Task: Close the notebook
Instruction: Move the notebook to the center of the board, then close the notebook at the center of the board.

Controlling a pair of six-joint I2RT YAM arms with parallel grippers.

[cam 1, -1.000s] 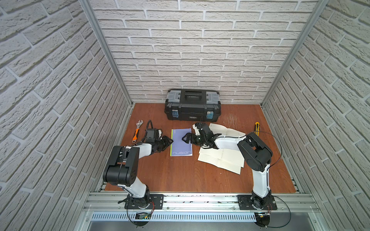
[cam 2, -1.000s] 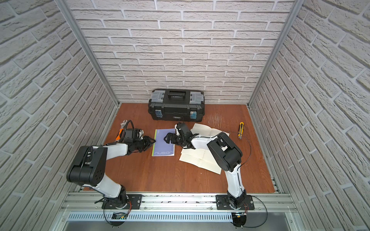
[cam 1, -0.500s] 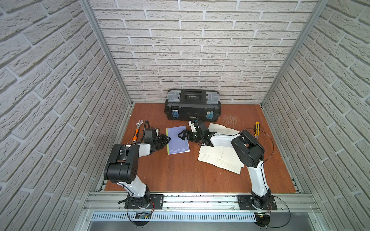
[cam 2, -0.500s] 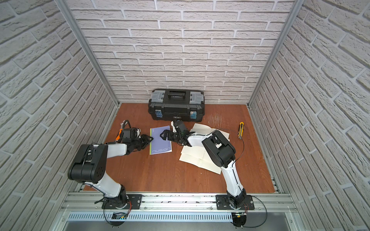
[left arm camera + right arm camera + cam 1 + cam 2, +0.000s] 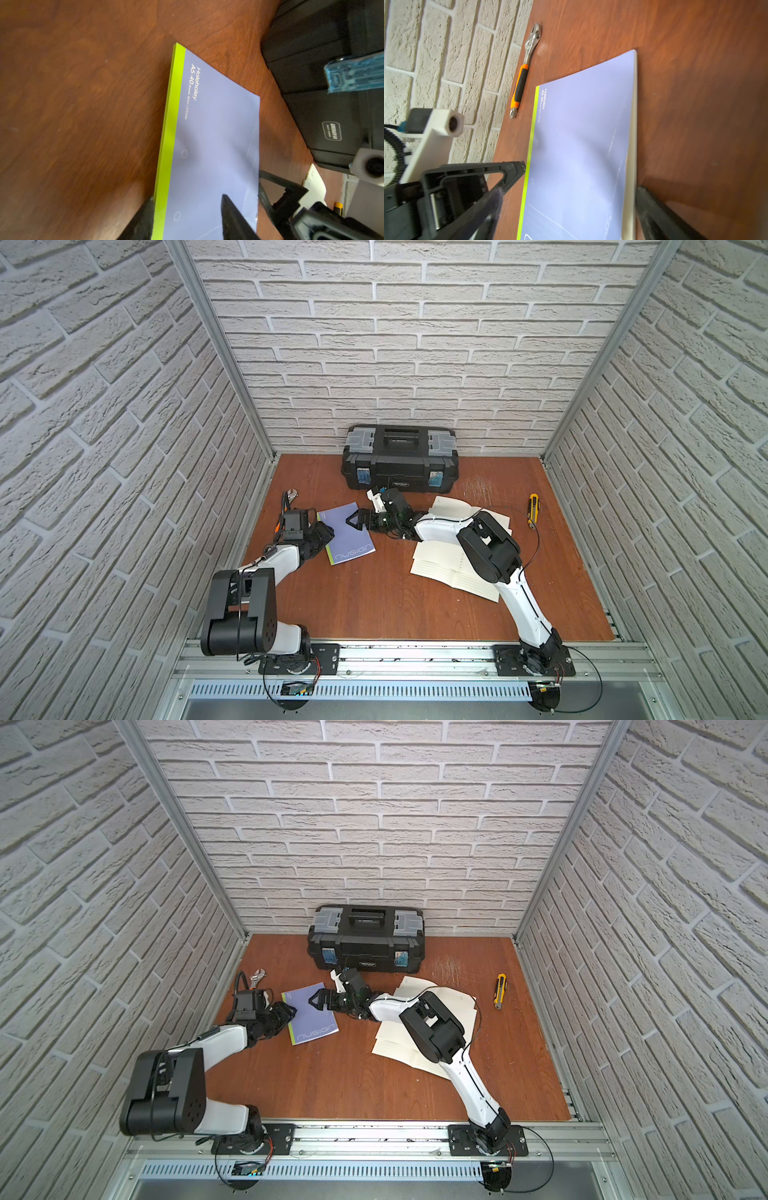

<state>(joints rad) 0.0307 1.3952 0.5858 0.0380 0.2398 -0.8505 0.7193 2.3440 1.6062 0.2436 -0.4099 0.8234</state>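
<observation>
The notebook lies shut and flat on the brown table, lavender cover up, lime-green spine toward the left arm. My left gripper is at the spine edge with its jaws apart: one finger rests beside the spine and the other on the cover. My right gripper is low over the notebook's far right part. It stands open, a finger outside the page edge and the other over the cover. Neither gripper holds anything.
A black toolbox stands against the back wall just behind the right gripper. An orange-handled wrench lies by the left wall. Loose cream sheets lie under the right arm, with a yellow utility knife beyond them.
The notebook has slid left and back and turned so it now lies askew. The right gripper moved left with it. The left jaws have widened a little.
</observation>
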